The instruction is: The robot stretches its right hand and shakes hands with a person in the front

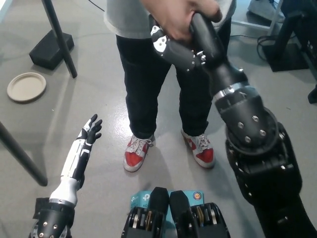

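A person [148,74] in a grey shirt, black trousers and red-and-white shoes stands right in front of me. Their hand [185,17] is wrapped around my black right hand [181,47], which is raised high near the top of the head view and closed in the clasp. My black right arm [242,119] reaches up from the bottom right. My white left hand [90,130] rests low at the lower left, fingers apart, holding nothing.
A round beige plate [26,87] lies on the grey floor at the left. A black block lies behind it, with a dark leg in front of the block. A dark table leg [20,156] slants at the left edge. Black equipment [292,34] sits at the upper right.
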`<state>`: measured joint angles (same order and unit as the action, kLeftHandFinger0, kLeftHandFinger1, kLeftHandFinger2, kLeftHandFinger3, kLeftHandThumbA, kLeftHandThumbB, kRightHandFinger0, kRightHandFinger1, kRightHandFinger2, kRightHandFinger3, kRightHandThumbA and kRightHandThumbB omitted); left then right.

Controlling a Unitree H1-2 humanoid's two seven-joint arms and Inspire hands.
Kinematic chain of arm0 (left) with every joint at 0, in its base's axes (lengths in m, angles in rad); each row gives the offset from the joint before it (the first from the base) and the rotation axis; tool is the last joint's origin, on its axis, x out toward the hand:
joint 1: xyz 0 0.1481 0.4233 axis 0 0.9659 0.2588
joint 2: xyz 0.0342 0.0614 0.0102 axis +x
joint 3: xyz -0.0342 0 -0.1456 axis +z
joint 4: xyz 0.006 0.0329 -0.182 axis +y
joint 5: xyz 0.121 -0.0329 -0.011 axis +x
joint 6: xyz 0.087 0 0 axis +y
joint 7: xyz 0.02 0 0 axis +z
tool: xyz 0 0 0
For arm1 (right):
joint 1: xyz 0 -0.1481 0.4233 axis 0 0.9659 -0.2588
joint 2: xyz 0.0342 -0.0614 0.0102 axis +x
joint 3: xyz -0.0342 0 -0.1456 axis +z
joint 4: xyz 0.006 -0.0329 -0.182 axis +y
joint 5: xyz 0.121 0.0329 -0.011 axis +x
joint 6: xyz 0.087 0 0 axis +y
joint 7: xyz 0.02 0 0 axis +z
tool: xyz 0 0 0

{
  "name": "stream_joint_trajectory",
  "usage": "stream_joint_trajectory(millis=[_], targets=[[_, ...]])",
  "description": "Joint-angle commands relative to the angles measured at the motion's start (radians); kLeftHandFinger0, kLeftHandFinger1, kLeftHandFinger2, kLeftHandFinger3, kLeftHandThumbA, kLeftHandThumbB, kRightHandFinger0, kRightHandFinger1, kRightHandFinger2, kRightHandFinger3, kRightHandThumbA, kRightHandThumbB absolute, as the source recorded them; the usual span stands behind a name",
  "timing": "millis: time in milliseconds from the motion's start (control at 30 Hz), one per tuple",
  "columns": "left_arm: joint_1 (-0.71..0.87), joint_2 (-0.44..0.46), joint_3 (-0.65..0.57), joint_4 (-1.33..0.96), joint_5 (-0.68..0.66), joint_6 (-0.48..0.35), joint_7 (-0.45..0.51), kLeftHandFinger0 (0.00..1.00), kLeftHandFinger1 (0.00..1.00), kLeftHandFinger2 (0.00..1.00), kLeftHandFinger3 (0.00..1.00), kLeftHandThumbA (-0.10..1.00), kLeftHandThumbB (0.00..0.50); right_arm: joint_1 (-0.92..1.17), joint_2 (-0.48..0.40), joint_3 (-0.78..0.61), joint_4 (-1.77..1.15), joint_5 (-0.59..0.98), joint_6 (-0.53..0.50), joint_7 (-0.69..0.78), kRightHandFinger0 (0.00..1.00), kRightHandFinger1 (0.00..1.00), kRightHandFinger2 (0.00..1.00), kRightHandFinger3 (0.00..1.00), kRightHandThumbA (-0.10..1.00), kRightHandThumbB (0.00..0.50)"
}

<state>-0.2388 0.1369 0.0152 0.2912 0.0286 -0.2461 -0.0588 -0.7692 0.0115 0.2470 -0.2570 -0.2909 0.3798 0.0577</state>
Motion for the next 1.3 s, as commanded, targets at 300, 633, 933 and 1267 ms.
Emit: stream_joint_trajectory(millis=[300,633,933,1267], targets=[[-0.024,0.018,0.0,-0.032,-0.004,-0.022,-0.009,1.0,1.0,1.0,1.0,0.97,0.097,-0.207,-0.053,-0.012,0.579,-0.03,-0.049,-0.015,0.98,1.0,1.0,1.0,0.24,0.244],[-0.034,0.023,-0.004,-0.036,0.005,-0.018,-0.011,1.0,1.0,1.0,1.0,0.97,0.102,-0.336,-0.053,-0.006,1.057,-0.026,-0.184,-0.068,1.0,1.0,1.0,1.0,0.29,0.233],[-0.038,0.028,0.002,-0.033,-0.012,-0.018,-0.021,1.0,1.0,1.0,1.0,0.97,0.094,-0.226,-0.074,0.004,0.641,-0.049,-0.118,-0.017,0.96,1.0,1.0,1.0,0.32,0.257],[-0.035,0.03,0.005,-0.026,-0.007,-0.022,-0.014,1.0,1.0,1.0,1.0,0.97,0.096,-0.114,-0.117,-0.036,-0.239,0.002,0.09,0.154,1.0,1.0,1.0,1.0,0.36,0.251]])
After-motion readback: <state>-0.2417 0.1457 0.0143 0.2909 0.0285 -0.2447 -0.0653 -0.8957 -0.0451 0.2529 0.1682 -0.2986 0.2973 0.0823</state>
